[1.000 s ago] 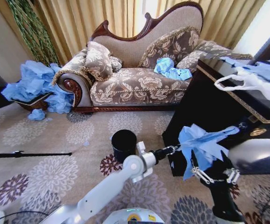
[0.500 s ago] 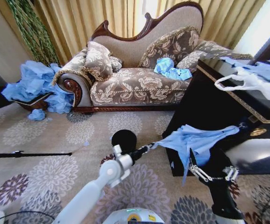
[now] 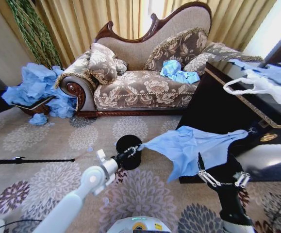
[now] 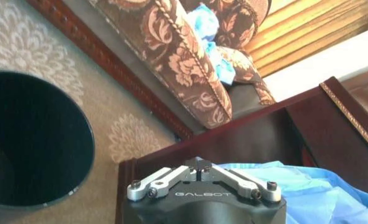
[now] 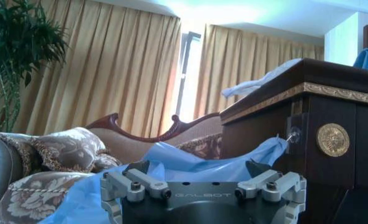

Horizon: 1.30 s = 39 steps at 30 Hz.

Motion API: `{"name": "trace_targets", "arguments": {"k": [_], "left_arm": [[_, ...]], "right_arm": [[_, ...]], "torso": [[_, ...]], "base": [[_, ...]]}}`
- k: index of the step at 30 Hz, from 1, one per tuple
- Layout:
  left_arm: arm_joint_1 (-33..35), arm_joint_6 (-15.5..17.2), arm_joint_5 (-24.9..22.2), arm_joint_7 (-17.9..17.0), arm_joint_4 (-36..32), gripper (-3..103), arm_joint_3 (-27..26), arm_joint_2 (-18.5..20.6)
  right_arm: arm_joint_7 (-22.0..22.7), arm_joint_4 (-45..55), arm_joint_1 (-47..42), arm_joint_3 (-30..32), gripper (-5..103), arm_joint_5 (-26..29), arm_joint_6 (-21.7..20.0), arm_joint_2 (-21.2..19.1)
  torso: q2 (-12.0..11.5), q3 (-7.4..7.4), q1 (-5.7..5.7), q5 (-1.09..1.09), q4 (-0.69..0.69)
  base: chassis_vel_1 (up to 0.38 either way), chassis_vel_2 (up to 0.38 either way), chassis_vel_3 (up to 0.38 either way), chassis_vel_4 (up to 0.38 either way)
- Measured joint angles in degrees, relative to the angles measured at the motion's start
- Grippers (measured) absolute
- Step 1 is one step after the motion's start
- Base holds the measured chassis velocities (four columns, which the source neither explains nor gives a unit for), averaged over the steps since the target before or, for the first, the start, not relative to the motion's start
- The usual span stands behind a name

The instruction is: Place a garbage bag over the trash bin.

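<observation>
Left gripper (image 3: pixel 133 151) pinches one corner of the thin, light-blue, soft plastic garbage bag (image 3: pixel 189 145), with its fingers closed tight on the plastic. It sits right over the right edge of the small, round, black trash bin (image 3: pixel 125 144) with smooth sides.

From that corner the bag stretches out long and flat toward the robot's right. Its far tip is caught on something small on the front of the dark, shiny wooden cabinet (image 3: pixel 213 107). So the long way of the bag runs side to side, from the bin across to the cabinet. The bin's open mouth is just under the left end of the bag, and the rest of the bag hangs off to the right of it.

The right gripper (image 3: pixel 221 177) is low, right under the hanging middle of the bag. Its fingers are spread apart and hold nothing. The left arm is much nearer to the bin.

The bag looks light, floppy and crinkly. The bin looks hard and plain. It stands on a soft carpet (image 3: pixel 43 145) with big flower shapes.
</observation>
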Motion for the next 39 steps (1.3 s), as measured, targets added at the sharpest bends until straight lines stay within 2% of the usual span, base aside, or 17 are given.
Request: {"name": "trace_targets", "arguments": {"k": [4,14,19,22,29,39], "left_arm": [[1.30,-0.02,-0.85,0.05,-0.66,0,-2.39,1.93],[2.44,-0.09,-2.49,0.12,-0.50,0,-6.50,3.56],[0.79,-0.12,-5.89,-0.39,0.40,0,-10.04,4.51],[0.05,-0.13,-7.60,-0.75,0.58,0,-11.54,5.48],[-1.16,-0.18,-9.61,-1.94,-0.17,0,-13.11,7.54],[-3.01,-0.25,-10.85,-2.68,0.86,0,-13.90,8.35]], "right_arm": [[0.08,-0.12,0.52,-0.22,100,0.06,-0.25,-0.10],[0.91,-1.36,1.40,-0.37,100,-1.40,-1.19,-0.25],[1.22,-2.62,2.08,-0.94,100,-2.86,-2.91,-0.61],[0.30,-3.12,2.53,-2.15,100,-1.35,-4.86,-0.99],[-0.79,-5.01,4.83,-9.67,100,7.99,-11.93,-3.18],[-1.27,-4.74,4.28,-8.96,100,8.87,-11.92,-4.91]], "torso": [[0.00,0.00,0.00,0.00,0.01],[0.00,0.00,0.00,0.00,0.01],[0.00,0.00,0.00,0.01,0.01],[0.00,0.00,0.00,0.01,0.01],[0.00,0.00,0.00,0.01,0.02],[0.00,0.00,0.00,0.01,0.01]], "base": [[0.000,0.000,0.000,0.000],[0.000,0.000,0.000,0.000],[0.000,0.000,0.000,0.000],[0.000,0.000,0.000,0.000],[0.000,0.000,0.000,0.000],[0.000,0.000,0.000,0.000]]}}
